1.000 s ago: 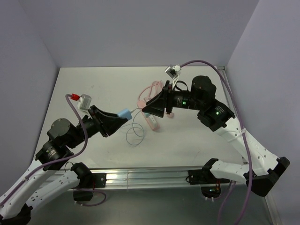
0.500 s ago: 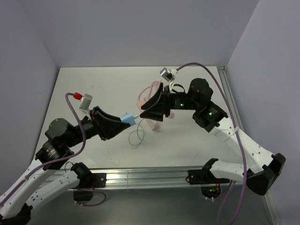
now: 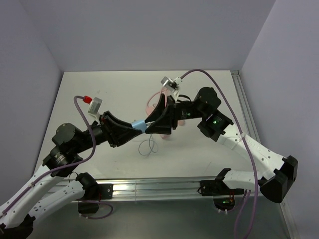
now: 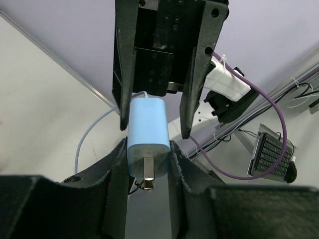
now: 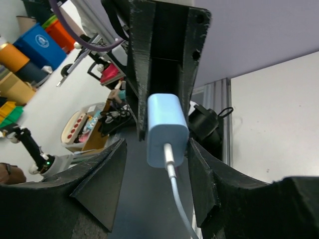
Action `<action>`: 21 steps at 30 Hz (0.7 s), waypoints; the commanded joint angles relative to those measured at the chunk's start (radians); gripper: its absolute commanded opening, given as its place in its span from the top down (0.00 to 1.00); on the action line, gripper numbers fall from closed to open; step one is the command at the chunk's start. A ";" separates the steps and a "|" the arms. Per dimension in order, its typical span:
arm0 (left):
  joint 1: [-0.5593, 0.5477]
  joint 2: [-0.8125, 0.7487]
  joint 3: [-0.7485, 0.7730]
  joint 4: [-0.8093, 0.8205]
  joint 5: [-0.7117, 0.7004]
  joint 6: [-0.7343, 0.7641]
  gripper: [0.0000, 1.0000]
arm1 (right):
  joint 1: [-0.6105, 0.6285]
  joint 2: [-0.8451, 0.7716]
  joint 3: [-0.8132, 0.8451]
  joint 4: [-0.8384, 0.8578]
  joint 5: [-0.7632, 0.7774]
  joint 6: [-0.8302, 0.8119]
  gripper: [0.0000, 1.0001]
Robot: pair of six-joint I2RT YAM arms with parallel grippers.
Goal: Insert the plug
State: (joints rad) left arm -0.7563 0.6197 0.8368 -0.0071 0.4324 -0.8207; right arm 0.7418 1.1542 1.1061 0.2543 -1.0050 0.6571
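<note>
The plug (image 3: 140, 125) is a small light-blue block held above the table between the two arms. My left gripper (image 3: 134, 127) is shut on it; in the left wrist view its pads clamp both sides of the plug (image 4: 147, 139), metal prongs toward the camera. My right gripper (image 3: 150, 126) faces it from the other side and is open. In the right wrist view its fingers straddle the plug's (image 5: 167, 128) cable end, with a gap on the left and the right finger close. A thin pale wire (image 5: 177, 199) trails down to a loop (image 3: 147, 146) on the table.
A pink power strip (image 3: 151, 103) lies on the table behind the right gripper, partly hidden by it. Grey walls enclose the table at the left, back and right. A metal rail (image 3: 159, 188) runs along the near edge by the arm bases.
Both grippers moved toward each other over the table. The left brought the plug rightward; the right came left until its fingers straddle the plug's cable end, and its jaws narrowed a little.
</note>
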 commanded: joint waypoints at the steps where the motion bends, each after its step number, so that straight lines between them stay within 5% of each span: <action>1: 0.002 0.000 -0.005 0.085 0.025 -0.017 1.00 | 0.018 0.004 0.017 0.088 -0.012 0.033 0.41; 6: 0.002 0.003 -0.011 0.093 0.023 -0.018 1.00 | 0.028 0.015 0.008 0.122 -0.012 0.067 0.57; 14: 0.002 0.011 -0.021 0.125 0.049 -0.020 1.00 | 0.033 0.041 0.009 0.183 -0.041 0.119 0.61; 17: 0.002 0.012 -0.024 0.130 0.055 -0.017 1.00 | 0.037 0.061 0.020 0.214 -0.070 0.157 0.78; 18: 0.003 0.012 -0.024 0.121 0.054 -0.014 1.00 | 0.037 0.067 0.021 0.224 -0.081 0.168 0.95; 19: 0.003 0.012 -0.022 0.107 0.027 -0.005 0.99 | 0.039 0.070 0.026 0.230 -0.086 0.174 1.00; 20: 0.003 0.012 -0.006 0.081 -0.013 0.003 0.96 | 0.039 0.071 0.041 0.206 -0.072 0.153 1.00; 21: 0.003 0.006 0.007 -0.023 -0.059 0.012 0.76 | 0.041 0.070 0.055 0.100 -0.046 0.119 1.00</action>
State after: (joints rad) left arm -0.7536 0.6167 0.8234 0.0463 0.4480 -0.8291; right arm 0.7547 1.2091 1.1103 0.3981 -1.0374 0.7906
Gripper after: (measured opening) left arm 0.342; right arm 0.401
